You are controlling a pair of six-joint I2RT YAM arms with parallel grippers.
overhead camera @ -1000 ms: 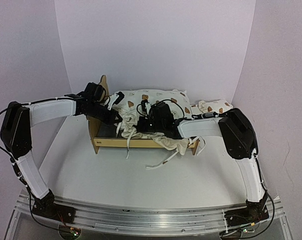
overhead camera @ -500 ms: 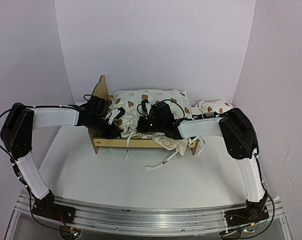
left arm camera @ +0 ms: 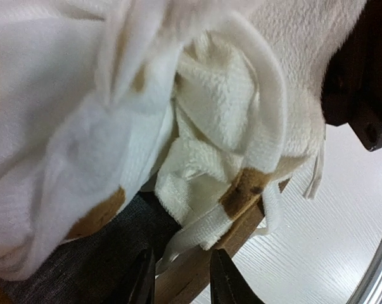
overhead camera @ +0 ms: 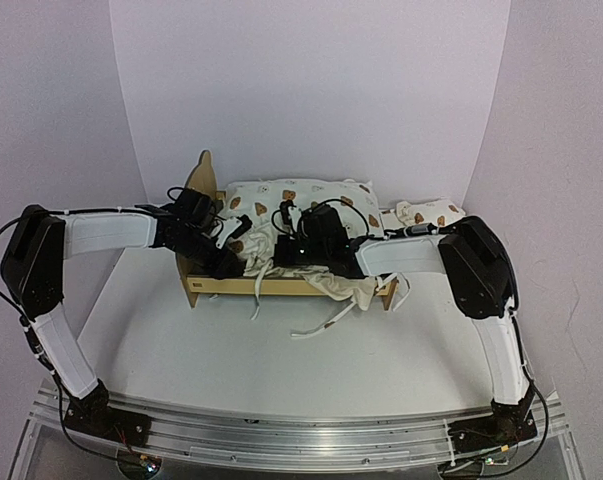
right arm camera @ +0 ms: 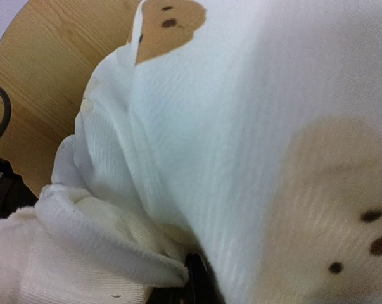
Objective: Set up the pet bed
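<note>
Evidently the pet bed [overhead camera: 221,291] is set on the worktop [overhead camera: 281,370], its cushion [overhead camera: 301,195] bunched and spilled over the front edge, not flat. By the headboard [overhead camera: 203,172] the left jaws are held apart; mid-bed the right jaws are closed, buried in cloth. Smoothing is judged outstanding.

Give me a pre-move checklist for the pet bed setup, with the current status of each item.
1. Mattress cushion flat inside bed frame: not ok, bunched, one corner hanging over the near rail.
2. Left gripper clear of fabric: cannot tell; jaws apart, a strap close by.
3. Right gripper grip on cushion: cannot tell, fabric hides it.
4. Small pillow out of the way: ok, beyond the frame's right end.
5. Frame upright on table: ok.
</note>
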